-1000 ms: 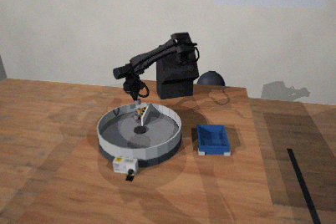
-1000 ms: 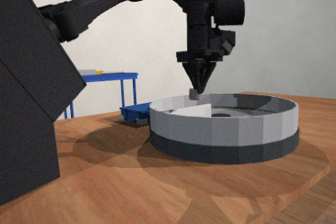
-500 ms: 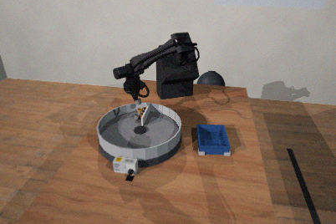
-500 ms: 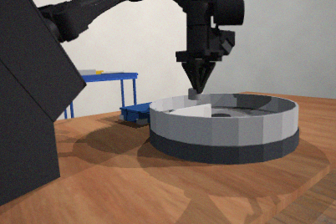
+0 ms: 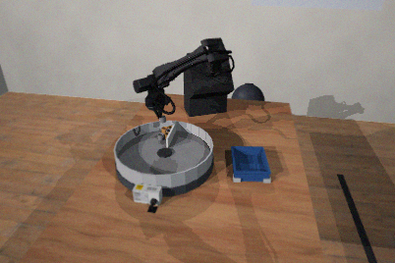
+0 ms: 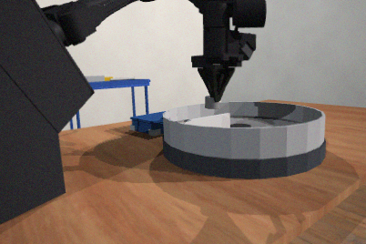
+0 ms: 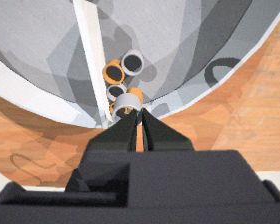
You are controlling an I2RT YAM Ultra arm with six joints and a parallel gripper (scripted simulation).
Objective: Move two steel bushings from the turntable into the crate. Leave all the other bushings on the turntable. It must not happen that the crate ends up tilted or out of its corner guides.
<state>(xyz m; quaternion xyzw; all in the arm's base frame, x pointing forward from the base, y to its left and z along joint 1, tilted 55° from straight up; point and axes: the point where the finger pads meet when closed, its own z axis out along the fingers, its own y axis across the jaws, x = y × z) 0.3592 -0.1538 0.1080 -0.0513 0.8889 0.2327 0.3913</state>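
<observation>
The grey round turntable [image 5: 163, 155] holds a white divider [image 7: 91, 55] and a cluster of bushings beside it: a steel one [image 7: 133, 62], an orange one [image 7: 113, 71], a second steel one [image 7: 116, 91], and an orange one [image 7: 136, 93] partly hidden. My gripper [image 7: 139, 112] is shut on a steel bushing [image 7: 127, 103], pinching its wall. It holds the bushing [image 6: 211, 102] just above the rim at the turntable's back side. The blue crate [image 5: 251, 164] stands empty to the right of the turntable.
A small white and yellow box [image 5: 147, 193] sits at the turntable's front edge. The arm's dark base [image 5: 207, 89] and a dark dome [image 5: 248, 92] stand behind. A black strip [image 5: 356, 217] lies on the floor at far right.
</observation>
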